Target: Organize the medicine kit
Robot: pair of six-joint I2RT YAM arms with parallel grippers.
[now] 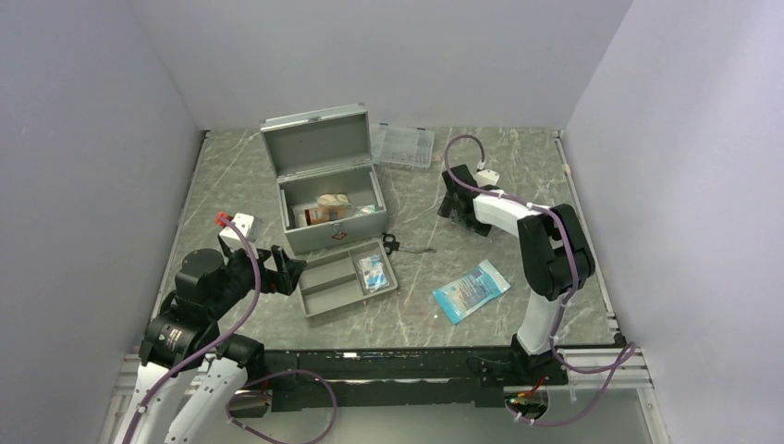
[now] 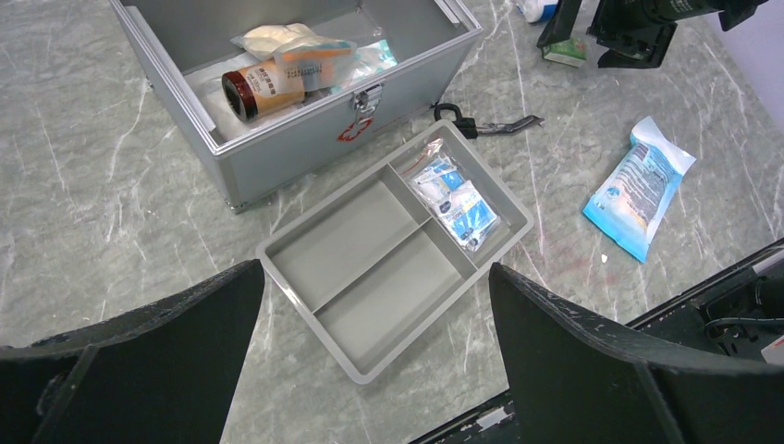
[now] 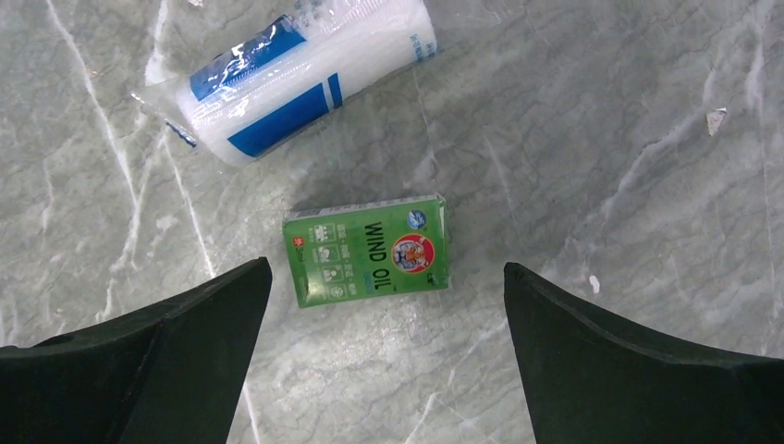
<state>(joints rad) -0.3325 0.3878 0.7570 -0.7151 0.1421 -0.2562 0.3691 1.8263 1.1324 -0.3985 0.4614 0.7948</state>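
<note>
The medicine kit (image 1: 331, 220) is a grey metal box standing open at the table's middle back, lid (image 1: 314, 144) upright. In the left wrist view the kit (image 2: 305, 139) holds a brown bottle (image 2: 257, 92) and plastic-wrapped packs. My left gripper (image 1: 289, 272) is open and empty, hovering by the near left corner of the shallow grey divided tray (image 2: 370, 277). My right gripper (image 1: 453, 200) is open and empty, right of the kit. In the right wrist view it (image 3: 386, 274) hovers above a green "WIND OIL" box (image 3: 370, 252) lying flat on the table.
The tray (image 1: 325, 289) has a clear sachet (image 2: 455, 199) in its end compartment. A white and blue wrapped roll (image 3: 287, 88) lies beside the green box. A blue packet (image 1: 470, 289) lies front right. A clear compartment case (image 1: 404, 145) sits behind the kit. A pair of black-handled scissors (image 2: 459, 123) lies by the kit's front.
</note>
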